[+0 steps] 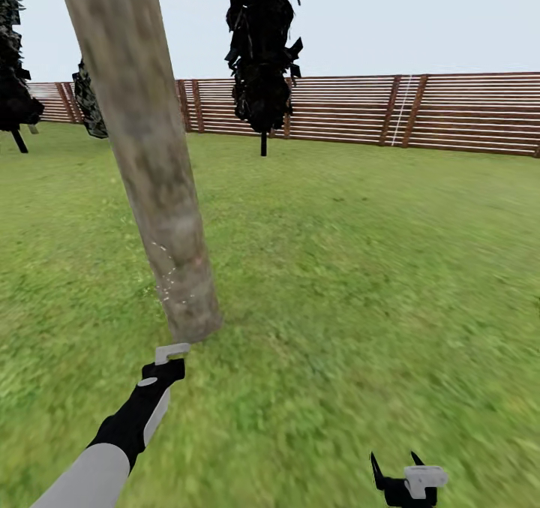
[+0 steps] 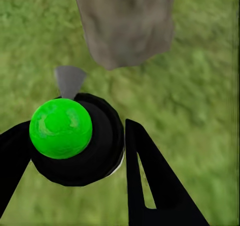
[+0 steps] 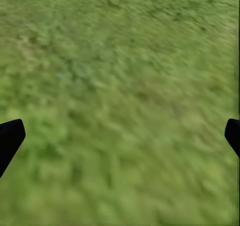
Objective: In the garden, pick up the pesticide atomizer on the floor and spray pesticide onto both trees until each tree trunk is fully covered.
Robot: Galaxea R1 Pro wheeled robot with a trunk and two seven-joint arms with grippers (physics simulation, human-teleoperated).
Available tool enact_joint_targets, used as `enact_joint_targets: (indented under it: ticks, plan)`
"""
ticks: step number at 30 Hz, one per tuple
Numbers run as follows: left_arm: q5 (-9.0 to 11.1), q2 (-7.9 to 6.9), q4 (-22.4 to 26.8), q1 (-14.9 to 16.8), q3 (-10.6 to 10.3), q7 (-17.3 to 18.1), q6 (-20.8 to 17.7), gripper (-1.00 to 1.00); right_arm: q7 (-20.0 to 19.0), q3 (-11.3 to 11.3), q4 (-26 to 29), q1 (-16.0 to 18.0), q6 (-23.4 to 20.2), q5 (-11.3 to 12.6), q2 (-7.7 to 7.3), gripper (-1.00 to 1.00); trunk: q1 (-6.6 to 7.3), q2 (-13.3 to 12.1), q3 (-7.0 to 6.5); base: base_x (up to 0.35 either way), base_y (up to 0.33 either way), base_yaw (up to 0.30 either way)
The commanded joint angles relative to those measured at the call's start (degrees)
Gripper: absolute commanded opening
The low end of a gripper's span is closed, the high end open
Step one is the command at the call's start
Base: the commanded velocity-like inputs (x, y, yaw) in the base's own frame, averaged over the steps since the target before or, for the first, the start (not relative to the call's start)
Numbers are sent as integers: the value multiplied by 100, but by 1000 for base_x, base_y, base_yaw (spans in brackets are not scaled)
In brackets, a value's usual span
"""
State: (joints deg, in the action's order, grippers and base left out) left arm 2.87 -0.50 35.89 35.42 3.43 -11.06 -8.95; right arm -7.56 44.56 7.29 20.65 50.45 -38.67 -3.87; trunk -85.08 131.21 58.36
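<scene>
Left gripper sits at the end of my extended left arm, its fingers clamped on the pesticide atomizer; in the left wrist view I see a bright green ball on the black bottle body between them. Its pale trigger head points at the base of the tree trunk, just in front, where faint pale specks mark the bark. Grass lawn runs back to the slatted fence. Right gripper hangs low over the grass, jaws spread wide, holding nothing.
</scene>
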Motion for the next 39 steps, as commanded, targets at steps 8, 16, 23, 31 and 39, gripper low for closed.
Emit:
enact_joint_targets:
  ticks: [8,16,23,31,39]
  plan:
    - [1,-3,-3,0,-1,-1,-2,-100,0,0,0,0,0,0,0,100,0,0,0,152,-269,155]
    - [179,-3,-3,0,-1,-4,6,-100,0,0,0,0,0,0,0,100,0,0,0,156,-268,277]
    - [196,-3,-3,0,-1,-4,7,-100,0,0,0,0,0,0,0,100,0,0,0,157,-268,278]
    - [196,-3,-3,0,-1,-5,7,-100,0,0,0,0,0,0,0,100,0,0,0,157,-268,91]
    - [196,-3,-3,0,-1,-2,7,-100,0,0,0,0,0,0,0,100,0,0,0,157,-268,0]
